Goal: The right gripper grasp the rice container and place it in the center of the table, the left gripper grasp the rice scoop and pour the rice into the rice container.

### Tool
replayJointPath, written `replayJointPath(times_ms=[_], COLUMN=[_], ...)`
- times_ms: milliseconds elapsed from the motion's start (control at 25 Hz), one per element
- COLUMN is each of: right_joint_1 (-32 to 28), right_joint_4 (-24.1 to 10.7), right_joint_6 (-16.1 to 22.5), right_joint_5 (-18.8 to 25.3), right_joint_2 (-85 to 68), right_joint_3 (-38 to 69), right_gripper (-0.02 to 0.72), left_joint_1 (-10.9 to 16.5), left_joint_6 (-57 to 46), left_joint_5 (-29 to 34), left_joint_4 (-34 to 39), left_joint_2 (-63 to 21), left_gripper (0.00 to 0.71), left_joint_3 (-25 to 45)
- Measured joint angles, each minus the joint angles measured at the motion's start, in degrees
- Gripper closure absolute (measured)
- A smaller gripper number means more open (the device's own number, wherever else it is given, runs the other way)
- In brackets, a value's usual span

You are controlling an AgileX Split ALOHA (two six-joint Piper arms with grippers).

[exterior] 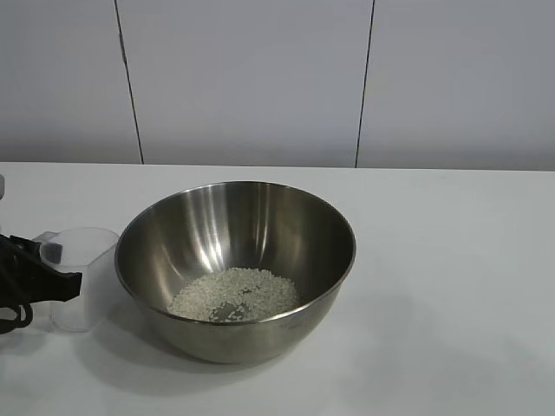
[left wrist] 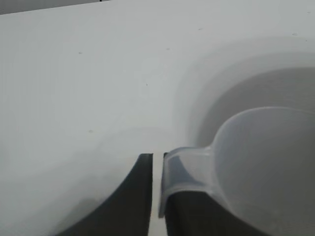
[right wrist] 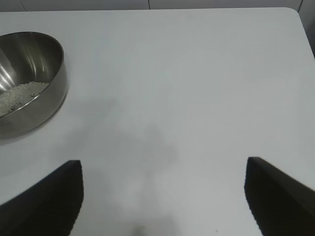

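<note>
near the middle of the white table stands the rice container, a big steel bowl, upright and with a loose heap of rice lying in its bottom. judging by that, both main steps look done: the bowl is placed centrally and the grains are already inside it.

just beside the bowl, on its left in the exterior view, the rice scoop stands upright on the table and looks empty; whether it touches the bowl's wall i cannot tell. the left claw is at the scoop's handle. from the left wrist view, the left claw has its two fingers only a narrow gap apart, and the scoop has its handle's outer strip between the two, one finger inside the handle and one outside. that reads to me as a claw letting go or just released, though i cannot say for certain that the grip is fully off.

the right claw is released, its fingers spread wide over bare table, well apart from the bowl, which shows at the edge of its wrist view.

what seems left is small: the left claw coming clear of the scoop without tipping it, then the arm pulling away.
</note>
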Motion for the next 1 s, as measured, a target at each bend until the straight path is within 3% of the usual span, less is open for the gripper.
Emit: replayJointPath(times_ms=[160,400,680,880,1000], right_joint_1=[0.0,0.0,0.0,0.0,0.0], right_joint_4=[0.0,0.0,0.0,0.0,0.0], right_joint_6=[0.0,0.0,0.0,0.0,0.0], right_joint_5=[0.0,0.0,0.0,0.0,0.0], right_joint_2=[0.0,0.0,0.0,0.0,0.0], right_joint_3=[0.0,0.0,0.0,0.0,0.0], right_gripper=[0.093,0.093,0.093,0.093,0.093], left_joint_1=[0.0,0.0,0.0,0.0,0.0], left_joint_6=[-0.15,-0.15,0.21,2.39,2.98], left_joint_5=[0.0,0.0,0.96,15.19,30.01], left_joint_4=[0.0,1.44,-1.39,-1.79,-1.79], left_joint_2=[0.0,-0.43,-10.38,-22.48,-31.42], left_gripper=[0.31,0.179,0.158,0.158,0.158], left_joint_3=[3.12,7.45,11.01,10.07,5.9])
